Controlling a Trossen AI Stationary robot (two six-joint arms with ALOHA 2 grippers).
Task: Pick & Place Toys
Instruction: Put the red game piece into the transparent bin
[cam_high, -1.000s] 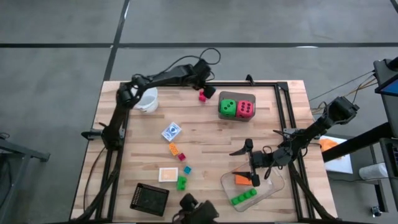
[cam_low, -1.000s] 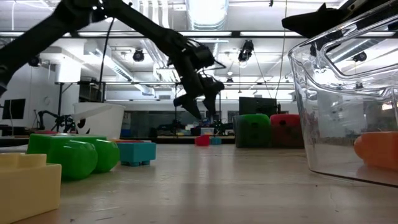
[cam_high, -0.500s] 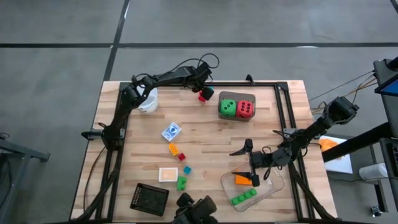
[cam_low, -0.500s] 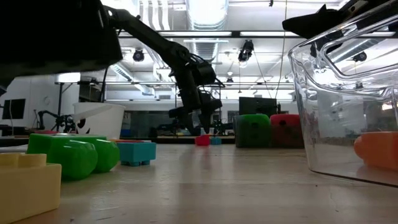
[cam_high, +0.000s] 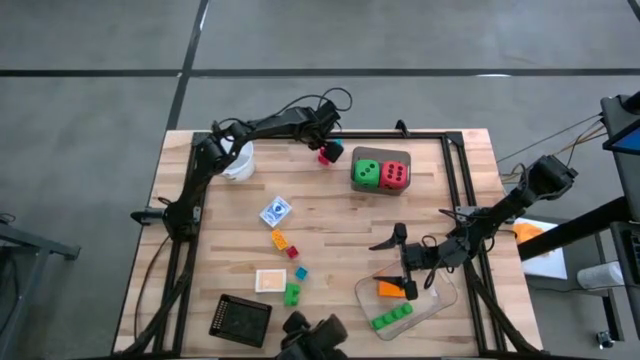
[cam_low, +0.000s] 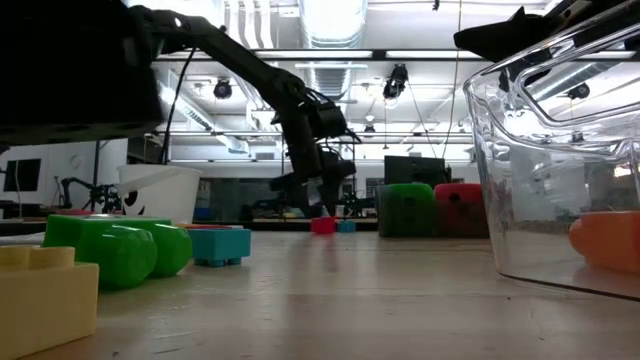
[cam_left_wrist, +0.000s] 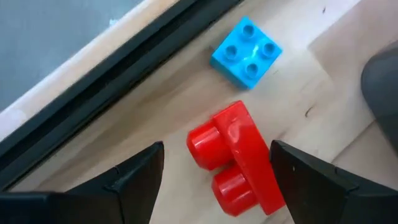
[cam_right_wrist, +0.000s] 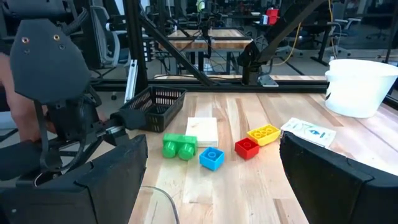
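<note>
A red brick (cam_left_wrist: 233, 158) lies on its side on the table's far part, a blue brick (cam_left_wrist: 245, 51) just beyond it by the black frame rail. My left gripper (cam_left_wrist: 217, 152) points steeply down over the red brick, open, one finger on either side of it. The green die (cam_high: 366, 174) and pink-red die (cam_high: 395, 176) stand together to its right. My right gripper (cam_high: 405, 262) waits open and level above the clear tray (cam_high: 445, 298), which holds an orange wedge (cam_high: 389, 288) and a green brick (cam_high: 392, 318). My left gripper comes from above with the red brick between its open fingers. One finger (cam_left_wrist: 311, 180) stands right at the brick's flat base (cam_left_wrist: 264, 165); whether it touches, I cannot tell. The other finger (cam_left_wrist: 134, 180) is clear of the studs. The brick rests on the table.
A white cup (cam_high: 237, 160) stands at the far left. Mid-table lie a card (cam_high: 275, 211), small orange (cam_high: 280, 240), red (cam_high: 292, 252), blue (cam_high: 301, 272) and green (cam_high: 291, 294) bricks and a pale block (cam_high: 270, 281). A black basket (cam_high: 241, 319) sits near the front edge.
My left gripper has come down over the red brick and tipped more steeply downward, its fingers now low beside the brick. The bricks have stayed where they were.
</note>
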